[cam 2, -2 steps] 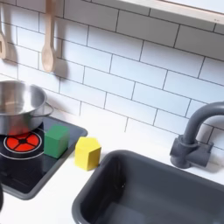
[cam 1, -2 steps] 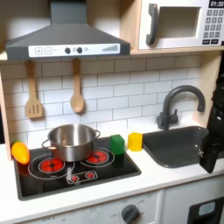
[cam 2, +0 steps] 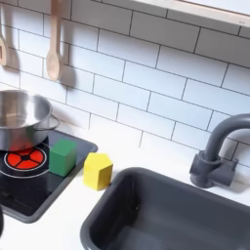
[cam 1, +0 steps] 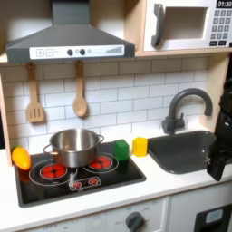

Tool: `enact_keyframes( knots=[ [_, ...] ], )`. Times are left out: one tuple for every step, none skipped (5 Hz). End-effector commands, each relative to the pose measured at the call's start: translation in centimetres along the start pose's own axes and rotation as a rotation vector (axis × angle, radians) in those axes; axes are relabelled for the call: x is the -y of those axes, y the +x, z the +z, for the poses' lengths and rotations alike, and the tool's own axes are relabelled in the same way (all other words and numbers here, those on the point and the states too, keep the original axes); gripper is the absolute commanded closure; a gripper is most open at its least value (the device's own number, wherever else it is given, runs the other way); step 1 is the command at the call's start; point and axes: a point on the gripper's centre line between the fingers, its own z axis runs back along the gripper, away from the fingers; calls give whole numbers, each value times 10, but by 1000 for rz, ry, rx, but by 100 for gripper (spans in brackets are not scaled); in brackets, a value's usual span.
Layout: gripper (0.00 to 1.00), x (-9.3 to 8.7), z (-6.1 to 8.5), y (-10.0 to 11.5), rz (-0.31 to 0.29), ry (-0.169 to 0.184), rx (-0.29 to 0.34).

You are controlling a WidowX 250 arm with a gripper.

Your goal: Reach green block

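The end effector [cam 1: 219,156] is a dark shape at the right edge of the first exterior view, over the sink [cam 1: 181,154]; whether it is open, closed or holding anything cannot be told. The green block [cam 1: 120,149] sits well apart from it, toward the first exterior view's left, on the back right corner of the black stove [cam 1: 77,181]. A yellow block [cam 1: 140,146] stands on the worktop [cam 1: 172,186] between the green block and the sink. Farther from the end effector, a steel pot [cam 1: 73,145] rests on the stove just beside the green block [cam 2: 63,156]. In the second exterior view the yellow block [cam 2: 98,170] stands close to the sink [cam 2: 166,210] rim.
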Motion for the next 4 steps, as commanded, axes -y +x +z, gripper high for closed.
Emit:
enact_keyframes(
  knots=[
    [0, -15, -8, 27, -17, 27, 2],
    [0, -20, -7, 42, -17, 32, 18],
    [0, -24, -7, 61, -24, 34, 34],
    [0, -27, -9, 76, -21, 38, 41]
  ],
)
